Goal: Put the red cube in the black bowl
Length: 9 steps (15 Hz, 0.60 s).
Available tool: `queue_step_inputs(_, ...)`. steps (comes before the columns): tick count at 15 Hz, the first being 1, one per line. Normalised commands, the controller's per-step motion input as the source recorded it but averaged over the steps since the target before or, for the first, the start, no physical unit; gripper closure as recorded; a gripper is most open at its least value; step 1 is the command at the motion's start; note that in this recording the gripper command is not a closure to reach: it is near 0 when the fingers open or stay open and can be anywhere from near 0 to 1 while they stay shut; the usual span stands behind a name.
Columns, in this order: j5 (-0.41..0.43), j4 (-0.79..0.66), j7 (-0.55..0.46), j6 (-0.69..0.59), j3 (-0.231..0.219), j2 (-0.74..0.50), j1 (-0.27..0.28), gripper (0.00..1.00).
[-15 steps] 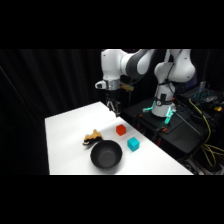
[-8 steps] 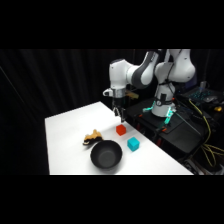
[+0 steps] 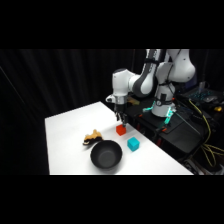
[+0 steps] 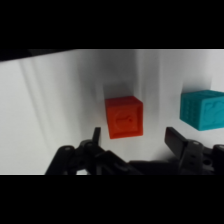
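Red cube (image 4: 124, 117) sits on the table (image 3: 70, 130) between the end effector's (image 4: 132, 137) wide-spread fingers, so it's the approach step—next: lower and close.

red cube (image 4: 124, 117) near black bowl (image 3: 106, 155)

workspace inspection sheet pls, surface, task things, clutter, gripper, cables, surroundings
surface: white table, no spills seen.
red cube: on the table, not gripped, apart from the bowl.
black bowl: upright near the front edge, nothing seen inside.
clutter: cyan cube beside the red cube, apart from it; small tan and dark lumpy object next to the bowl.
gripper: open, fingers either side of the red cube, hanging just above it.
cables: yellow cables off the table at right.
surroundings: black curtain behind; dark stand under the arm's base.
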Motion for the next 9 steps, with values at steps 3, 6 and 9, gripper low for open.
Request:
queue_step_inputs(3, 0.123, -0.09, -0.16, 0.32, 0.140, 0.12, -0.071, 0.00)
queue_step_inputs(6, 0.071, -0.02, -0.18, 0.30, 0.151, 0.14, -0.120, 0.00)
queue_step_inputs(9, 0.029, 0.05, -0.20, 0.28, 0.153, 0.18, -0.181, 0.00)
